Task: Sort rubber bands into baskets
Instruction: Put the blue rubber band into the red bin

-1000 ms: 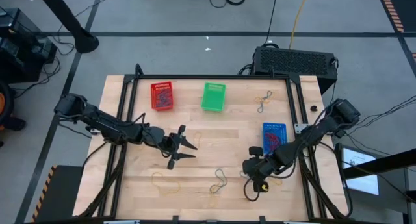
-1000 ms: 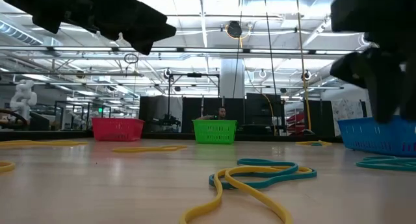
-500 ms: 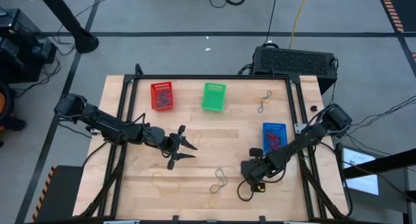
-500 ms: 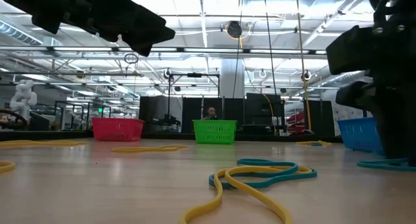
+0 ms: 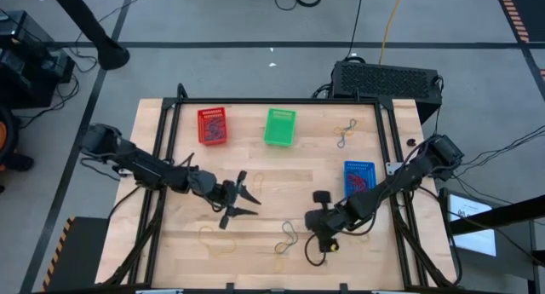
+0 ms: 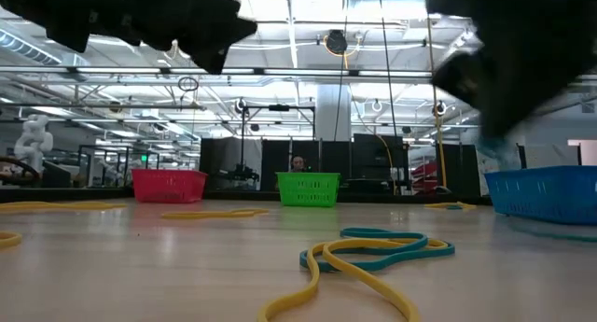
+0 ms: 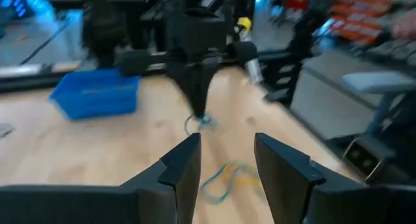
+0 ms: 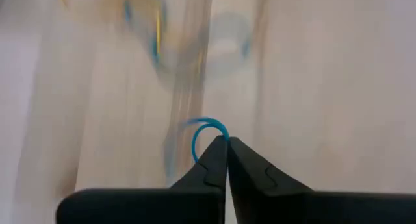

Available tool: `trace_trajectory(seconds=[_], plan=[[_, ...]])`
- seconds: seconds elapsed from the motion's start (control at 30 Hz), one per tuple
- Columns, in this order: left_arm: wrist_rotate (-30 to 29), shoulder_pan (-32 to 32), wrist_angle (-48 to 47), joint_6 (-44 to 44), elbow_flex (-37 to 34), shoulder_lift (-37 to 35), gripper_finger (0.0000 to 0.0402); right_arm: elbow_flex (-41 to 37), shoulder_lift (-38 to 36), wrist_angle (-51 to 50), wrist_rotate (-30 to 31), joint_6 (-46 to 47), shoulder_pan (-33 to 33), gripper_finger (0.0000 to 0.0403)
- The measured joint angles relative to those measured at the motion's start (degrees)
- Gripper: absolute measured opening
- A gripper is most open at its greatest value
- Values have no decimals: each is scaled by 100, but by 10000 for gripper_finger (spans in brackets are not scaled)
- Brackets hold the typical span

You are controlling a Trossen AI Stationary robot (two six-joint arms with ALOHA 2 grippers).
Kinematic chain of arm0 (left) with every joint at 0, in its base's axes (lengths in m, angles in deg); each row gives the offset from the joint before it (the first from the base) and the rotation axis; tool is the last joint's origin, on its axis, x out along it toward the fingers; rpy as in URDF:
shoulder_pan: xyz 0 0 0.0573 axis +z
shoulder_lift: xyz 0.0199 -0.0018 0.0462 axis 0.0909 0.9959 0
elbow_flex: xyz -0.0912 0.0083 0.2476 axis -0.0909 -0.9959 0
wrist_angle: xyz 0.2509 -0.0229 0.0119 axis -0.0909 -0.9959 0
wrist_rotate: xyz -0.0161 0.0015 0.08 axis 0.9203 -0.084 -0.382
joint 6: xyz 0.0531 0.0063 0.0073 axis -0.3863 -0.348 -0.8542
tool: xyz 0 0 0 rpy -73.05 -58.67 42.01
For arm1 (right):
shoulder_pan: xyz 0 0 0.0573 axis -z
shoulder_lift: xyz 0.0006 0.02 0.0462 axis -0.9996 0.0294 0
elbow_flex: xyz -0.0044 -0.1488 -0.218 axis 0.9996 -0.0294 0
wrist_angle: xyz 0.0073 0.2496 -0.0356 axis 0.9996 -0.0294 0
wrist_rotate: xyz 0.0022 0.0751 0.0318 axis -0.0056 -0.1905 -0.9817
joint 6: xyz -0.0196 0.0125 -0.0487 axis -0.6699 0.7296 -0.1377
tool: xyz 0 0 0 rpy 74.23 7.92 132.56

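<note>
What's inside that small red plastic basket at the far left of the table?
From above, the red lattice basket holds a tangle of thin rubber bands, seemingly reddish with bluish strands. From table height, its wall hides them.

Blue rubber band (image 8: 207, 134), seemingly pinched, near blue basket (image 5: 358, 178)

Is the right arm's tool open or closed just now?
Closed. In its wrist view the right tool has both fingers pressed together, pinching a blue rubber band that loops out from between their tips.
</note>
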Motion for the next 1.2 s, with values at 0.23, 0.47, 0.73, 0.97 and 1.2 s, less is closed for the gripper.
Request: trace_trajectory(seconds=[0.23,0.47,0.73,0.97,1.2], plan=[[117,-60,2012,1,2,1216,151,294,11,1900,861,-1608,217,1],[-268,-47,2828,98,23,1796,151,298,11,2565,899,-2022,545,1],[-371,-37,2793,133,31,1800,151,298,13,2608,712,-2024,783,0],[-557,58,2515,111,31,1800,151,298,13,2625,470,-2011,824,0],[-555,67,2499,111,31,1800,151,298,13,2655,465,-2020,838,0]])
